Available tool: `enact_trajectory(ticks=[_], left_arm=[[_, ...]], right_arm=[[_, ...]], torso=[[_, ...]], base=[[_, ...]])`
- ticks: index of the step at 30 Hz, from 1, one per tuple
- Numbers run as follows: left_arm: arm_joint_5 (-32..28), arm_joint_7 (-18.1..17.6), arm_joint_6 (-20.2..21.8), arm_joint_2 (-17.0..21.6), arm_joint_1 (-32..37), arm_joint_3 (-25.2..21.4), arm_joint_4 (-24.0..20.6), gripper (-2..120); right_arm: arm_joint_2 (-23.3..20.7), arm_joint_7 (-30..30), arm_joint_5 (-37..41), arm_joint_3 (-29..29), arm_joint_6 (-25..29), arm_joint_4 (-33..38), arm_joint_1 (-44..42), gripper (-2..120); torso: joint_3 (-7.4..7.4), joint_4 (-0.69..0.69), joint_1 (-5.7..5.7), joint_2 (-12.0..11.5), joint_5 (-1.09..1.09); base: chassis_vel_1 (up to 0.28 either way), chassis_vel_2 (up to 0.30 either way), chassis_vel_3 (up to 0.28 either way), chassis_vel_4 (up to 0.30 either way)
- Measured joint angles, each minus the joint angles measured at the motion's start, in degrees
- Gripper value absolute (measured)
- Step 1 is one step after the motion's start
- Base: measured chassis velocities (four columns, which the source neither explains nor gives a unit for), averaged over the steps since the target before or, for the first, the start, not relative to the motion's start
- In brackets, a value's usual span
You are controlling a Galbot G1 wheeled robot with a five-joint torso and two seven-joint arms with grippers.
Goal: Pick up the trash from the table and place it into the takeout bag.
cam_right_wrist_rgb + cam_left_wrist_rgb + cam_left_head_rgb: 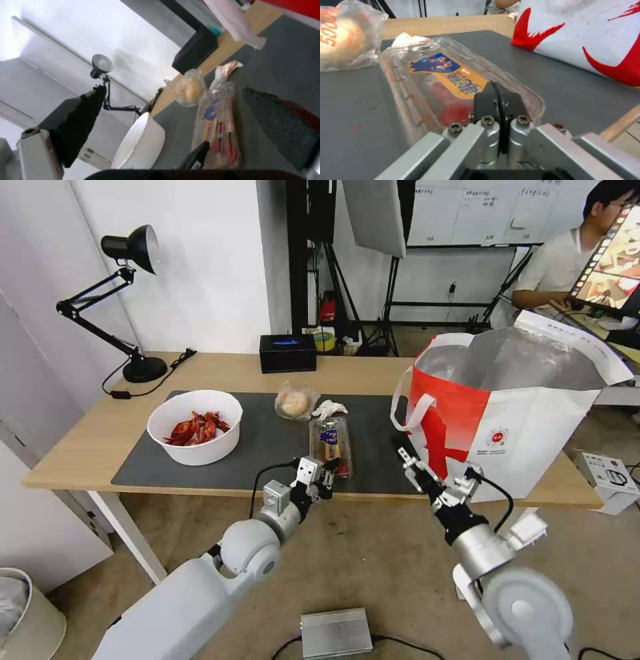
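Black pads of my left gripper (325, 473) are pressed together with nothing between them, poised at the near end of the clear hinged plastic tray (331, 445), just above its lid. Through my left wrist camera the tray (453, 85) stretches away from the fingertips, showing a blue and orange label and red scraps inside. Beyond the tray's far end lies the crumpled white tissue (328, 409), and beside that the clear bagged bun (294, 402). Farther off to the left of this gripper sits the white round bowl (195, 426) holding red crayfish shells. All rest on the dark grey mat (267, 447) covering the light-wood table (87, 440).

My right gripper (407, 455) hovers with its fingers spread apart and nothing in them, to the right of the tray and just in front of the takeout bag (513, 413), which stands upright and open on the table's right end, foil lining showing. A black box (287, 353) stands at the table's far edge.
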Motion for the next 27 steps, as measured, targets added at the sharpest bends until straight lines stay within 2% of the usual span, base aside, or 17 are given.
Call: enact_trajectory(ticks=[11,14,19,27], left_arm=[[-0.5,0.0,-0.1,0.2,-0.3,0.3,0.3,0],[-1.2,-0.4,-0.1,0.2,-0.3,0.3,0.3,0],[-1.6,-0.6,-0.2,0.4,0.0,0.1,0.3,0],[-1.8,-1.2,-0.3,-0.4,-0.2,0.1,0.8,0]], right_arm=[[0.0,5.9,4.6,-3.1,-2.6,-5.5,7.0,100],[0.9,11.4,5.6,-4.8,-6.2,-8.4,11.4,100],[1.6,15.8,7.3,-6.7,-9.1,-11.4,16.4,100],[2.2,19.3,8.6,-9.2,-11.2,-15.4,22.3,100]], torso=[[0.00,0.00,0.01,0.0,0.00],[0.00,0.00,0.01,0.0,0.00],[0.00,0.00,0.01,0.0,0.00],[0.00,0.00,0.01,0.0,0.00]], base=[[0.000,0.000,0.000,0.000],[0.000,0.000,0.000,0.000],[0.000,0.000,0.000,0.000],[0.000,0.000,0.000,0.000]])
